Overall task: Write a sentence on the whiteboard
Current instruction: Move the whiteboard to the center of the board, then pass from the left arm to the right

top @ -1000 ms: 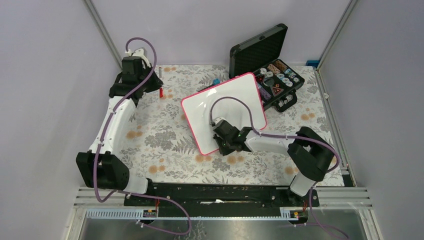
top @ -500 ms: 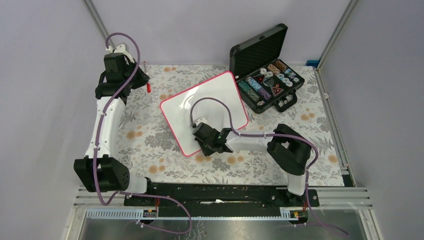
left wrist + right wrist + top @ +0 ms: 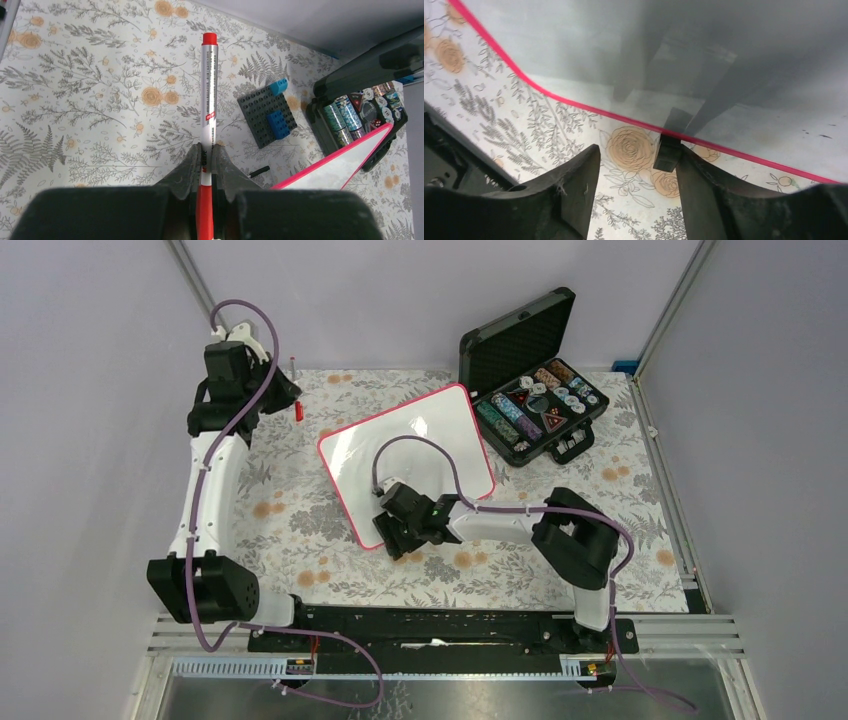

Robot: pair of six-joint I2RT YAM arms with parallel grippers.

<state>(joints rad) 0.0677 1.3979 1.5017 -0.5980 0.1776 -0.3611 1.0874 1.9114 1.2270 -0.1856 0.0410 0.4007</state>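
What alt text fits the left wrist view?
The left gripper clamps a red-ended marker pointing away over a floral tablecloth. To its right are a dark brick plate with blue bricks, an open black case of rolls, and a pink-rimmed corner of the whiteboard.

I see bare desk (image 3: 290, 510) left of the whiteboard (image 3: 440, 420); the open case (image 3: 515, 345) crowds its far right corner.

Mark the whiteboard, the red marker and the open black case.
whiteboard (image 3: 430, 420), top external view, bare white face.
red marker (image 3: 209, 85), left wrist view, silver barrel.
black case (image 3: 518, 340), top external view, raised lid.
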